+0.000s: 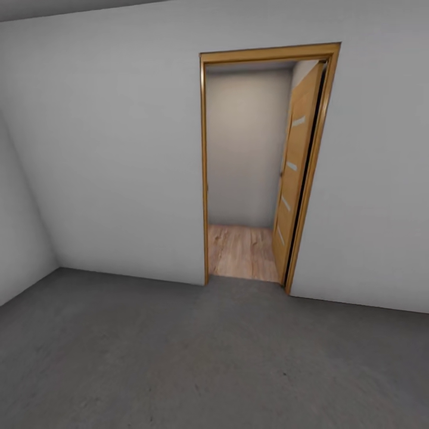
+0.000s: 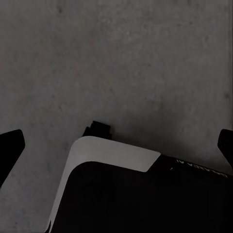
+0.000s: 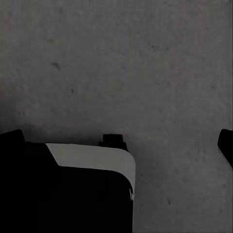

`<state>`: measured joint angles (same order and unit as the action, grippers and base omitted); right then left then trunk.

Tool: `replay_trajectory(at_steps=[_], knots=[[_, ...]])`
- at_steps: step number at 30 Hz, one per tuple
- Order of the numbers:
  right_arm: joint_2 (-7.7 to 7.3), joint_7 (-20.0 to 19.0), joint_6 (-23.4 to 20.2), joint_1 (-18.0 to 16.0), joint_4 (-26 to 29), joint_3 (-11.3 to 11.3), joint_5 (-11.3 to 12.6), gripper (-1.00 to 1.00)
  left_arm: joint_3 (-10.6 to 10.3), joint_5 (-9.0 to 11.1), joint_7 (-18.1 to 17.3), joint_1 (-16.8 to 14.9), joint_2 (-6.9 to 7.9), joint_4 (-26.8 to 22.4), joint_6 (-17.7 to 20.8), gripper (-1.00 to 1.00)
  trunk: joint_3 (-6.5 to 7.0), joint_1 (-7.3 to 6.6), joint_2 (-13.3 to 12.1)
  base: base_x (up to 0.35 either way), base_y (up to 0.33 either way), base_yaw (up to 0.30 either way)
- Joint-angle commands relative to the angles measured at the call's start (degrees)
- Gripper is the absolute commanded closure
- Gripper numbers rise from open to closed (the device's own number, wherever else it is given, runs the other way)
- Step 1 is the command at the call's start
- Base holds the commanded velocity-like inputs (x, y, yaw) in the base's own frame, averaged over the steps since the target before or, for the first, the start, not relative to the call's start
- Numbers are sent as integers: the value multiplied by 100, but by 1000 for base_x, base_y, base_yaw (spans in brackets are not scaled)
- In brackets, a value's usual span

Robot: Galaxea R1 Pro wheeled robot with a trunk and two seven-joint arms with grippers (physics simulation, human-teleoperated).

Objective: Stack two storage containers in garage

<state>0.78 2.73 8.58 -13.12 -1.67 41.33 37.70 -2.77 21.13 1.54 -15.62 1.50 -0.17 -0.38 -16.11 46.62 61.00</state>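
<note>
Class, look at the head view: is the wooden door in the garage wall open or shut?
Open. The door is swung back inside its frame, and wood plank flooring shows through.

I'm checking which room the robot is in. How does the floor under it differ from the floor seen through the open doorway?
The rough grey concrete floor on the near side is dark, mottled and seamless; the light wood plank floor past the doorway is warm tan with grain and board lines. The concrete spreads wide across the head view, while the wood shows as a narrow patch framed by the light-wood door, which stands open. Both look flat and bare.
</note>
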Motion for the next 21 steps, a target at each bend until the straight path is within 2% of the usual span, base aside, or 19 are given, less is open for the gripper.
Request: replay_trajectory(at_steps=[1, 9, 21], knots=[[7, 6, 29, -6, -18, 46, 35, -100, -30, 33, 15, -3, 0, -1, -5, -100, -7, 4, 4, 321, 0, -22], [12, 8, 29, -6, -18, 48, 35, -100, -30, 31, 13, -3, 0, -3, -12, -100, -7, 4, 4, 321, 0, -151], [10, 17, 4, -6, -18, 50, 35, -100, -30, 36, 13, -3, 3, -3, 3, -100, -7, 4, 4, 317, -71, -20]])
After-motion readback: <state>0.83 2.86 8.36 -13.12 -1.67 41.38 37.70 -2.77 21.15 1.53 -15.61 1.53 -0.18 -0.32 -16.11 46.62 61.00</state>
